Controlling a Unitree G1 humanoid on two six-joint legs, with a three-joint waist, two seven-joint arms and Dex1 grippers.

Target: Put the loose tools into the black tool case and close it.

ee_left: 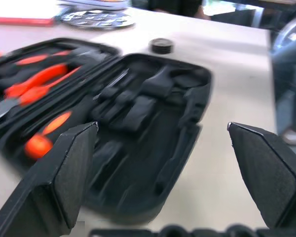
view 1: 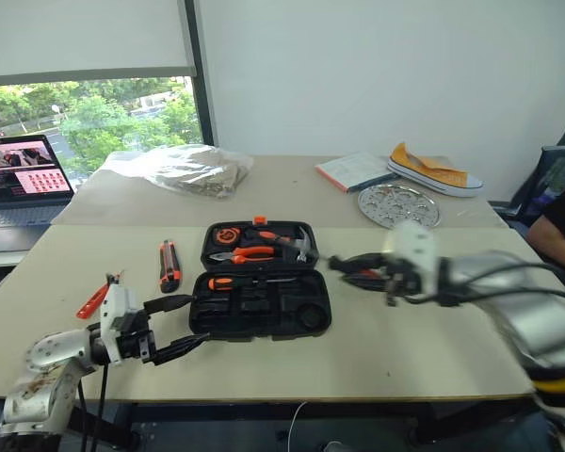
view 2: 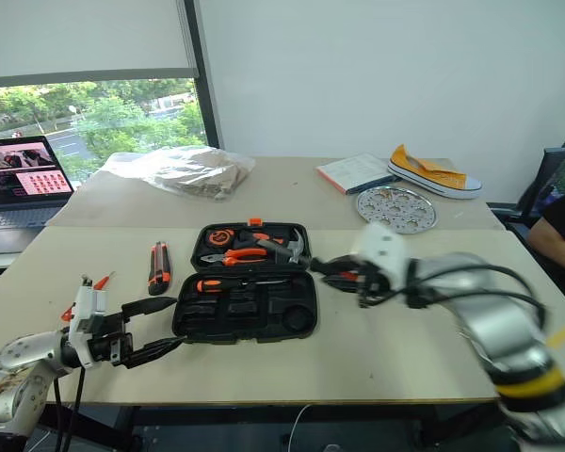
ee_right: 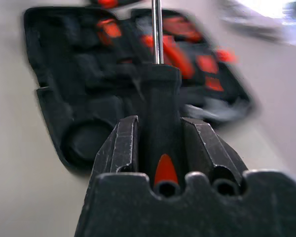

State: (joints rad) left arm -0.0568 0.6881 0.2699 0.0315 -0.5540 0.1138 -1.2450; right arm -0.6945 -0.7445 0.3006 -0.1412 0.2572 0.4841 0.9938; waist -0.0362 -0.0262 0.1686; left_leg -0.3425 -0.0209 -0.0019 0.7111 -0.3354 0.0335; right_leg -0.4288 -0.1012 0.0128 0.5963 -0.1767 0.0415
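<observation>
Carrying a screwdriver [ee_right: 160, 118] clenched by its handle, the right gripper [view 1: 344, 266] nears the open case [view 1: 260, 303] at centre frame. In the left wrist view, the left gripper [ee_left: 163, 163] gapes, released. Next: seat the screwdriver in a free slot.

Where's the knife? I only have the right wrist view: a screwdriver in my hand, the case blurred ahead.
Observer: The knife lies on the table just left of the open case, apart from it.
Operator: Is the left hand free to take it?
Observer: Yes. The left hand is open and empty, at the case's near left corner.
</observation>
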